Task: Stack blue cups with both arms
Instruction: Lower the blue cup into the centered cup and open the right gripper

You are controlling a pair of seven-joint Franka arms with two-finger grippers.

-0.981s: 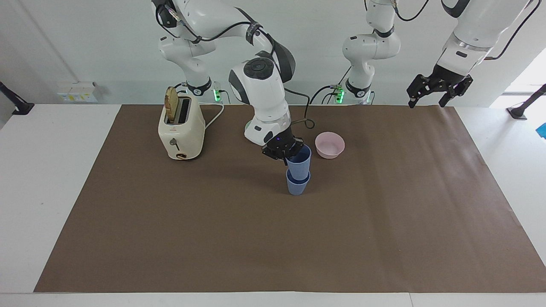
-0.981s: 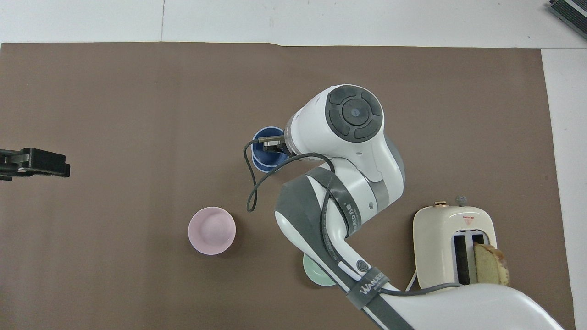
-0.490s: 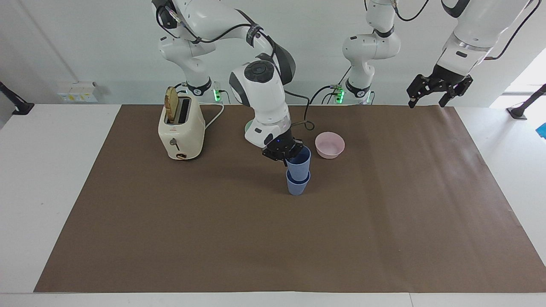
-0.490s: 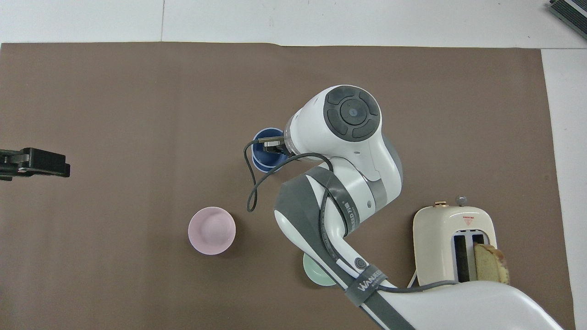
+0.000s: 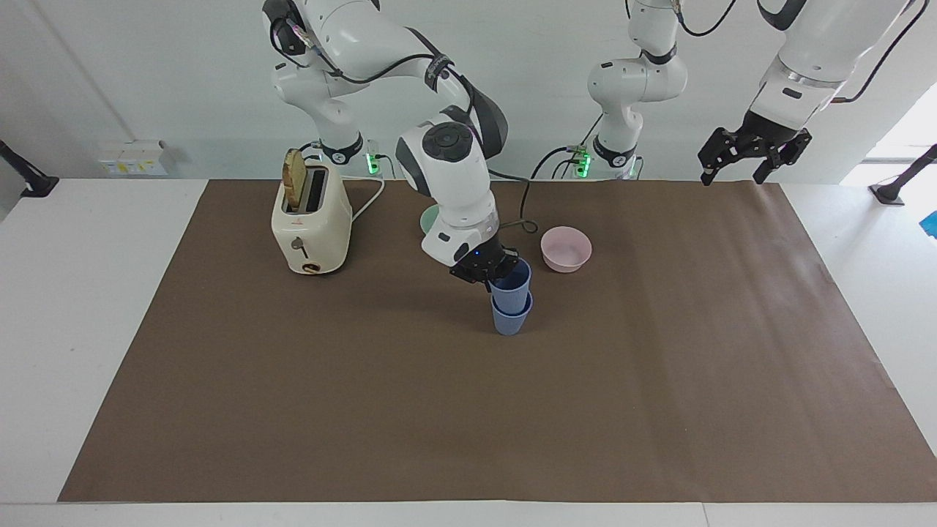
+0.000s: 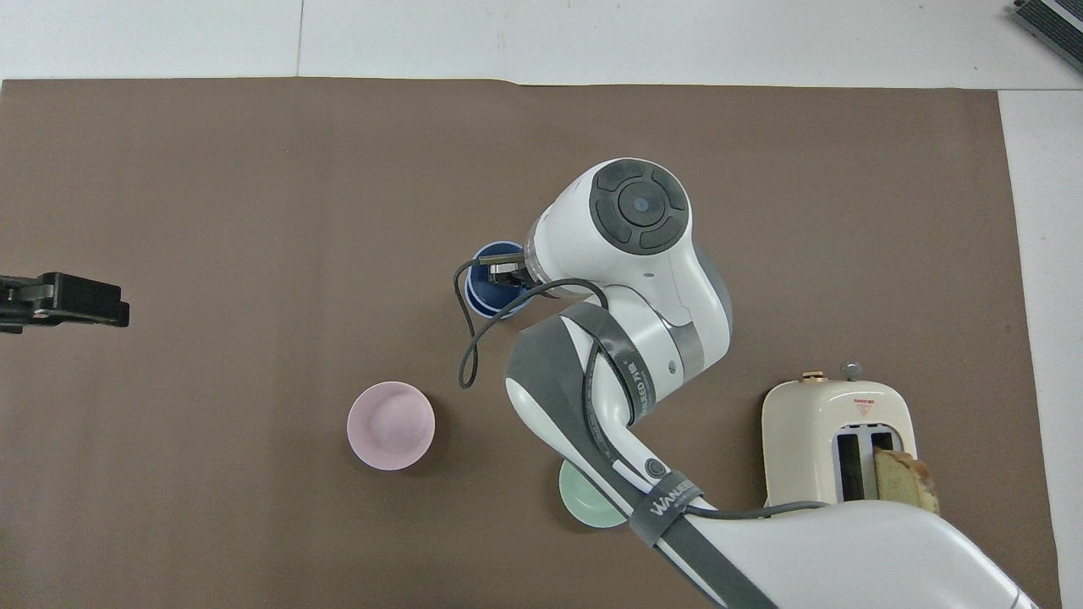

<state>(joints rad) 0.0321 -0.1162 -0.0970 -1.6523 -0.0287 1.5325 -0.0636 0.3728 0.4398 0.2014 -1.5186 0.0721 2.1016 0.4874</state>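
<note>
Two blue cups stand as a stack in the middle of the brown mat. The lower blue cup (image 5: 511, 320) rests on the mat, and the upper blue cup (image 5: 512, 285) (image 6: 489, 288) sits partway down inside it. My right gripper (image 5: 492, 273) (image 6: 506, 271) is shut on the upper cup's rim, one finger inside it, on the side toward the right arm's end. My left gripper (image 5: 732, 174) (image 6: 80, 301) hangs open and holds nothing, high over the mat's edge at the left arm's end, where that arm waits.
A pink bowl (image 5: 566, 249) (image 6: 391, 425) sits close to the stack, nearer the robots. A mint-green bowl (image 5: 429, 218) (image 6: 590, 507) lies partly under the right arm. A cream toaster (image 5: 311, 223) (image 6: 838, 440) with a bread slice stands toward the right arm's end.
The right gripper has come down with the upper cup, which now sits deeper in the lower one. The left arm has not moved.
</note>
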